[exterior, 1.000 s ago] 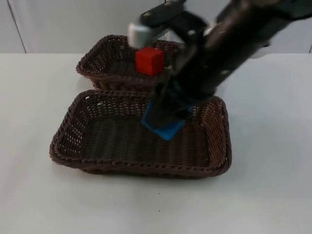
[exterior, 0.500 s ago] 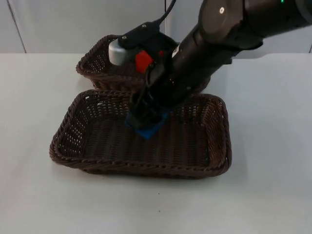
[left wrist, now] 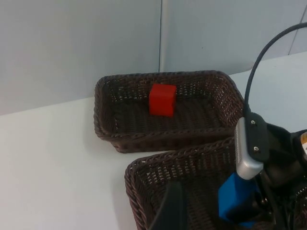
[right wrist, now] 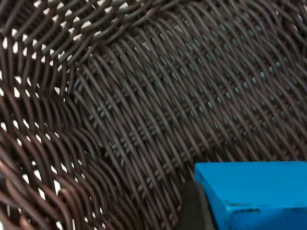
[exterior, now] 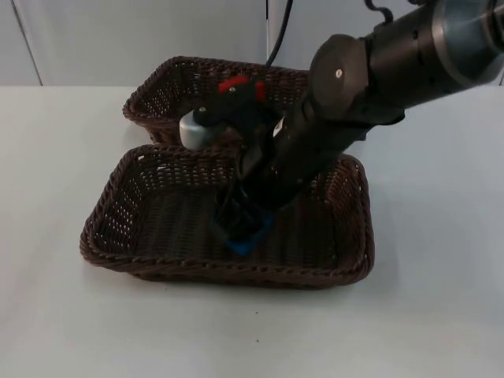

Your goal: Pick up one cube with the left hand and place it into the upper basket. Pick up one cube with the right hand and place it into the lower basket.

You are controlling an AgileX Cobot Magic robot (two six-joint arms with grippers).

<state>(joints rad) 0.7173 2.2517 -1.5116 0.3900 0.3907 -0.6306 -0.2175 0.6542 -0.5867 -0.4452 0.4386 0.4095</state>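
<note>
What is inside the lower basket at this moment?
Inside the lower basket is the right claw, down near its floor and shut on a blue cube. The arm covers part of the floor, so what lies under it cannot be seen.

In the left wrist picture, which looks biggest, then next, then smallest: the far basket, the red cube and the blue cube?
1. Upper basket, by far the largest.
2. Blue cube.
3. Red cube. The blue one, held by the right gripper in the lower basket, is nearer and partly hidden.

Dark woven wicker baskets (exterior: 110, 228); smooth matt white table (exterior: 71, 315).
</note>
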